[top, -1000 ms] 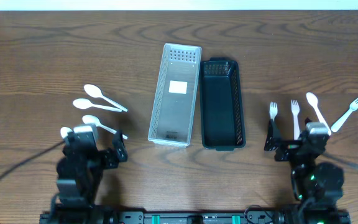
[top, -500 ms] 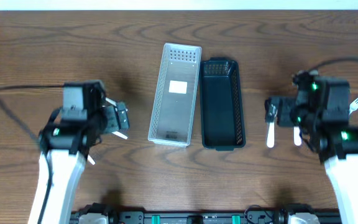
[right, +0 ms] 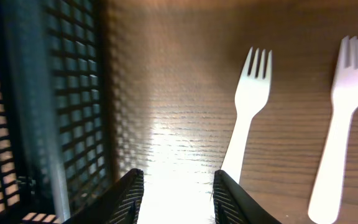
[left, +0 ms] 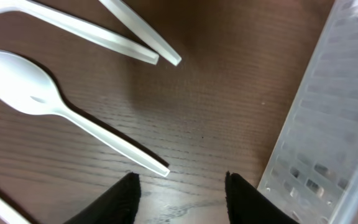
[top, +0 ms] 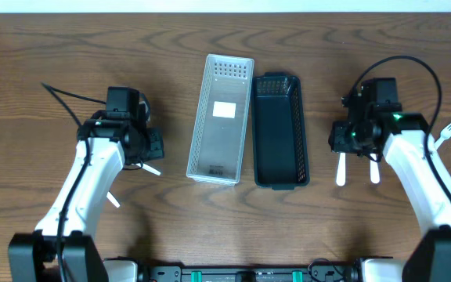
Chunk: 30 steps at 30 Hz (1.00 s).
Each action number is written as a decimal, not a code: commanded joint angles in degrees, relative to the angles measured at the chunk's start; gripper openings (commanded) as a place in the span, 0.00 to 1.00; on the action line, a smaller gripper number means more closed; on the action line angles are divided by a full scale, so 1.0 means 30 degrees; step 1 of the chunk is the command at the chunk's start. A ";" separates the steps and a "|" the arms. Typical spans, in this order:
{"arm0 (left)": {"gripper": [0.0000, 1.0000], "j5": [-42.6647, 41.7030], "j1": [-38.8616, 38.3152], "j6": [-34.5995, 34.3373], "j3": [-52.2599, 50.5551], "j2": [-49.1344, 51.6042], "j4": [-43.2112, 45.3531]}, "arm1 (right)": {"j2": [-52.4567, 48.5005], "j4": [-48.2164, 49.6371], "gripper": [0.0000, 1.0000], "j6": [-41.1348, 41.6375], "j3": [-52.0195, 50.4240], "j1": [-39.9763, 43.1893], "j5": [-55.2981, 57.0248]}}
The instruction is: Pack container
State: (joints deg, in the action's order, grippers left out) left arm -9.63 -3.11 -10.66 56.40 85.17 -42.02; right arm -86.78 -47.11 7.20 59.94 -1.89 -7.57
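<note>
1. Mid-table, a white perforated container (top: 220, 119) and a dark container (top: 280, 129) lie side by side, their long walls touching.
2. The left gripper (left: 179, 186) hangs over bare wood, fingers spread and holding nothing, between a white spoon (left: 61, 109) and the white container's wall.
3. The right gripper (right: 174, 193), fingers parted and holding nothing, hovers between the dark container's mesh wall and a white fork (right: 247, 106); a second fork (right: 340, 118) lies beyond it.

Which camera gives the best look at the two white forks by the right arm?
The right wrist view: both forks show tines and handles up close. Overhead, the right gripper hides their tines; only the handles stick out. The left wrist view shows neither.
</note>
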 commanded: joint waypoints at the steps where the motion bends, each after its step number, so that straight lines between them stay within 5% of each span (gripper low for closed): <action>1: 0.35 -0.0525 -0.0240 0.0153 0.0335 0.0823 0.0036 | -0.1056 0.0007 0.39 0.0015 0.0226 -0.0255 -0.0138; 7: 0.22 -0.0517 -0.1603 0.0160 0.0335 0.1734 0.0408 | -0.2208 0.0131 0.36 0.0015 0.0226 -0.1005 -0.0138; 30: 0.22 -0.1676 -0.5406 0.0146 0.0335 0.1778 -0.1042 | -0.2295 0.0940 0.41 -0.0066 0.0226 -0.2878 -0.1639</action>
State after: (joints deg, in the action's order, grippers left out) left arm -12.95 -18.41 -10.50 56.40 90.13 -44.64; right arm -93.36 -44.49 7.20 59.94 -10.00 -11.27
